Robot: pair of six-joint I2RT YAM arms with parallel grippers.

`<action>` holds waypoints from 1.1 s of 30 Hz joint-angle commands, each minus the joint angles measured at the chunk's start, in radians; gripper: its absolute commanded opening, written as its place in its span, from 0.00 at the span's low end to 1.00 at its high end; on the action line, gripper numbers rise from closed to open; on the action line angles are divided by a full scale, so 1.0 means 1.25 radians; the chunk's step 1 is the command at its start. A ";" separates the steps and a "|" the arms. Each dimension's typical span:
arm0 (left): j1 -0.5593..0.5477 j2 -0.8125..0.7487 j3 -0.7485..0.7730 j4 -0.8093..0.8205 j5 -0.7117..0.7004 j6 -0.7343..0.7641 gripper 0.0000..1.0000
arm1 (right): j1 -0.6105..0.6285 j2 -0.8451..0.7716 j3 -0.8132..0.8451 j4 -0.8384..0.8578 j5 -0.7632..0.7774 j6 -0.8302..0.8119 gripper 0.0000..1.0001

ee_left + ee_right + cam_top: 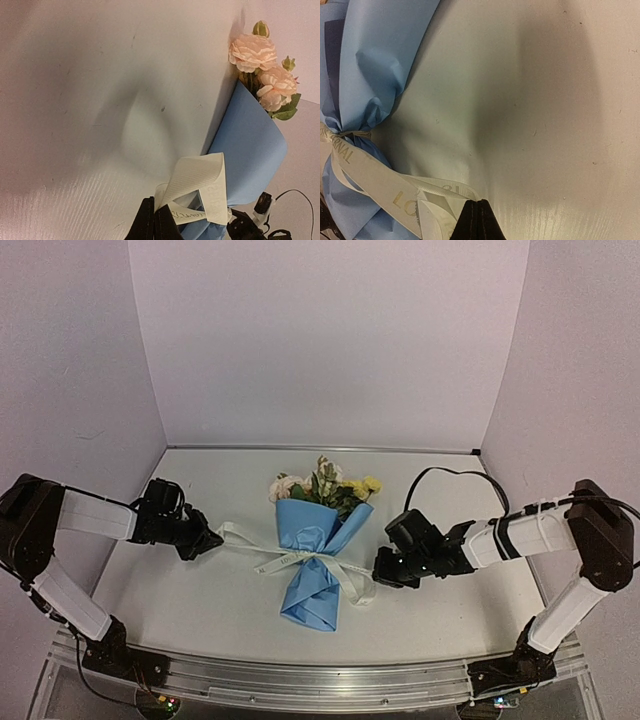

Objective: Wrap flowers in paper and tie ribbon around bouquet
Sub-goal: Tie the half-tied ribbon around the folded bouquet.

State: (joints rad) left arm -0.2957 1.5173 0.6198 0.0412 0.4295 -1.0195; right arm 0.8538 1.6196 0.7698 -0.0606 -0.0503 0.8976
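The bouquet (312,540) lies in the middle of the top view, on the white table (180,610). The flowers (325,485) poke out at its upper end. The blue paper (310,605) is wrapped round the stems like a cone. The ribbon (290,561) goes round the thin middle of the paper and looks knotted there. So the wrapping looks done, and the step in hand seems to be the tying, near its end.

The left gripper (208,540) sits at the middle left of the top view. Its fingers (145,225), at the bottom of the left wrist view, are pressed shut, and a loop of ribbon comes out from between them. The right gripper (382,570) sits at the middle right, just beside the bouquet. Its fingers (470,222), at the bottom of the right wrist view, are pressed shut too. The ribbon strands run right up to their tips, so they seem to pinch 1 end.

Next, I think the 2 grippers need to pull apart, softly and evenly, to make the knot snug. A hard tug on 1 side could drag the bouquet or crush the paper.
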 commanded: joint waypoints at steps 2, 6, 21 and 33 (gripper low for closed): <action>0.014 0.037 0.055 0.018 0.026 0.097 0.00 | -0.003 -0.004 0.022 -0.124 0.023 -0.076 0.00; -0.035 0.056 0.096 -0.024 0.056 0.158 0.10 | 0.012 -0.017 0.059 -0.126 -0.005 -0.140 0.19; -0.120 -0.110 0.108 -0.227 -0.017 0.331 0.51 | 0.024 -0.133 0.113 -0.184 -0.122 -0.449 0.50; -0.298 0.014 0.161 -0.216 -0.073 0.374 0.48 | 0.022 0.034 0.278 -0.278 -0.103 -0.569 0.49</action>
State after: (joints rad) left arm -0.6367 1.4693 0.7405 -0.2295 0.3810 -0.6085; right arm 0.8761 1.6208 1.0680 -0.3569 -0.2025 0.2499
